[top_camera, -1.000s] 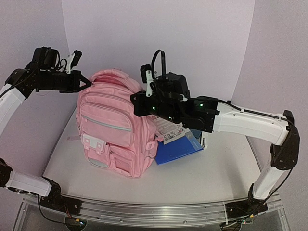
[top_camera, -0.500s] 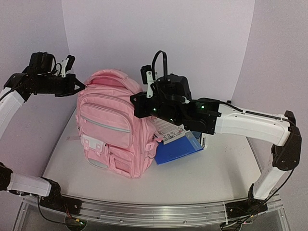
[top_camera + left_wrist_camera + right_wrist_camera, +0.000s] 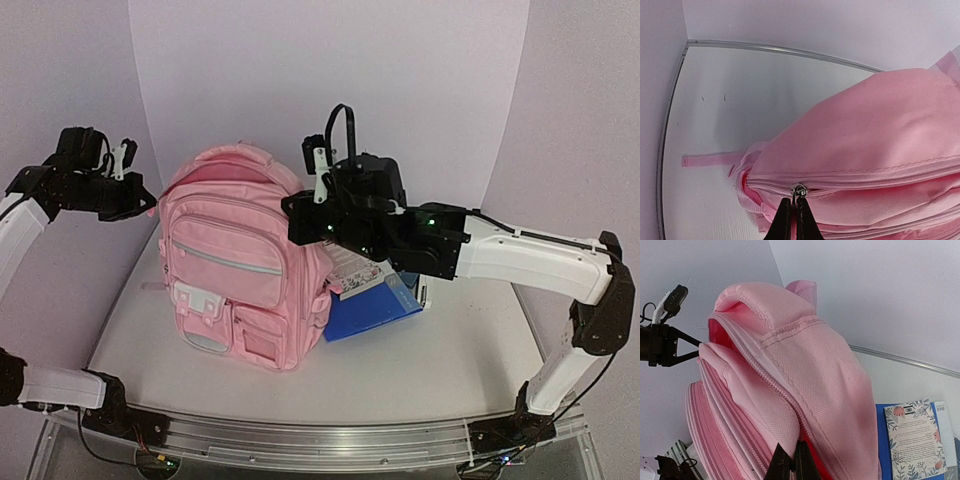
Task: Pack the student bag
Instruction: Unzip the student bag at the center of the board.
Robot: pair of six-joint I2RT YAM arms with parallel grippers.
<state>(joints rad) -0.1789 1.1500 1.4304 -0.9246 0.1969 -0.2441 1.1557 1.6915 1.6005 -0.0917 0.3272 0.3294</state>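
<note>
Opening the main compartment is judged to be the step in hand, since the items to be packed lie outside. Top view: the bag stands upright on the left-centre of the table, front pockets facing the near edge. The left gripper sits at the bag's upper left shoulder and the right gripper at its upper right edge; jaw state is not readable from here. A blue folder lies just beside the bag on its right, with a book on top, both partly under the right arm. Left wrist view: the jaws are fully closed, pinching the metal zip pull on the bag's side seam; a loose strap trails on the table beyond. Right wrist view: the jaws are closed on the fabric edge at the zip track; whether a second pull sits between them cannot be told. The compartment gapes below the handle, showing darker lining. The next move calls for the left gripper to draw the zip pull down the track while the right gripper braces the bag against tipping. Obstructions: the curved seam may bind the zip pull, the soft bag may lean under the load, and the right arm overhangs the book and folder, so it must let go and clear before either is lifted.
</note>
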